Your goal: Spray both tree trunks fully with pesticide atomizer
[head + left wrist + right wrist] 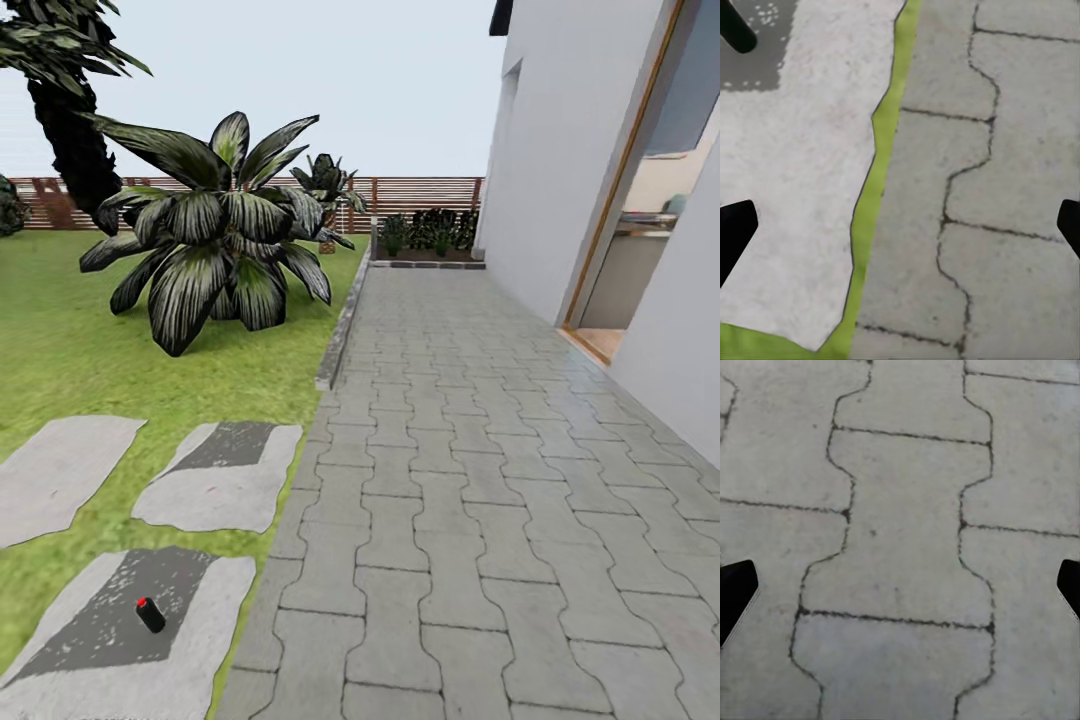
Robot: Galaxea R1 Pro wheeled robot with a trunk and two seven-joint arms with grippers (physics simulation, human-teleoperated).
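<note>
Where the head view looks down the garden, the pesticide atomizer (150, 614) stands upright on the dark patch of a stone slab (200, 640) near its middle, beside the paved path (480, 480). It looks light, rigid and smooth; grip the black body below the red top. Its contents cannot be seen. In the left wrist view, the left gripper (900, 225) has its fingers spread above the slab edge. In the right wrist view, the right gripper (900, 585) is likewise spread above paving.
</note>
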